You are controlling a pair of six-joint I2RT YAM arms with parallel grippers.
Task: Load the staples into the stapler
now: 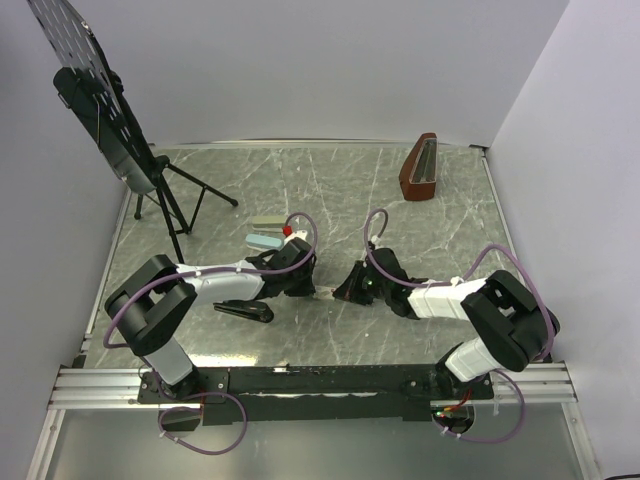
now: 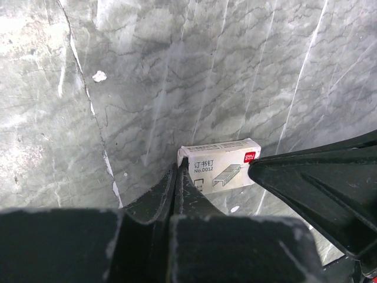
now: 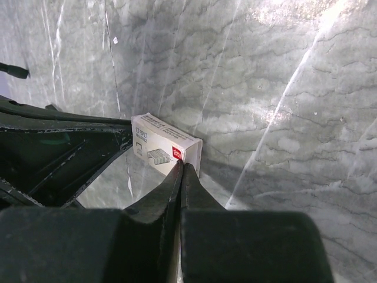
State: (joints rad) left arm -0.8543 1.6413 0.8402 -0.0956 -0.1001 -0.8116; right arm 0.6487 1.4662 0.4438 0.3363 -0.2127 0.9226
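"At the middle of the table (image 1: 330, 190), what do your grippers show?"

"My left gripper (image 2: 177, 174) has its fingers pressed together, and I see nothing between them. The tips touch the left end of the staple box (image 2: 221, 168). My right gripper (image 3: 182, 168) is likewise drawn together, its tips against the box's right end. The two arms meet nose to nose, with the box between them."

"Condition of the box?"

"Whitish, rectangular, lying flat on the marbled surface. Its printed face is up, with a red mark at one corner. Whether a flap is open, I cannot tell. The staples themselves are not discernible in any view."

"Location of the stapler (image 1: 245, 311)?"

"It lies on the table to the left of the box, just on the near side of my left forearm. All black, and neither gripper touches it. Whether it is hinged open I cannot tell from above."

"Other items noted?"

"A grey-green block (image 1: 265, 241) beyond my left wrist. A brown wedge-shaped case (image 1: 420, 168) at the far right. A black perforated stand (image 1: 95, 95) on tripod legs at the far left."
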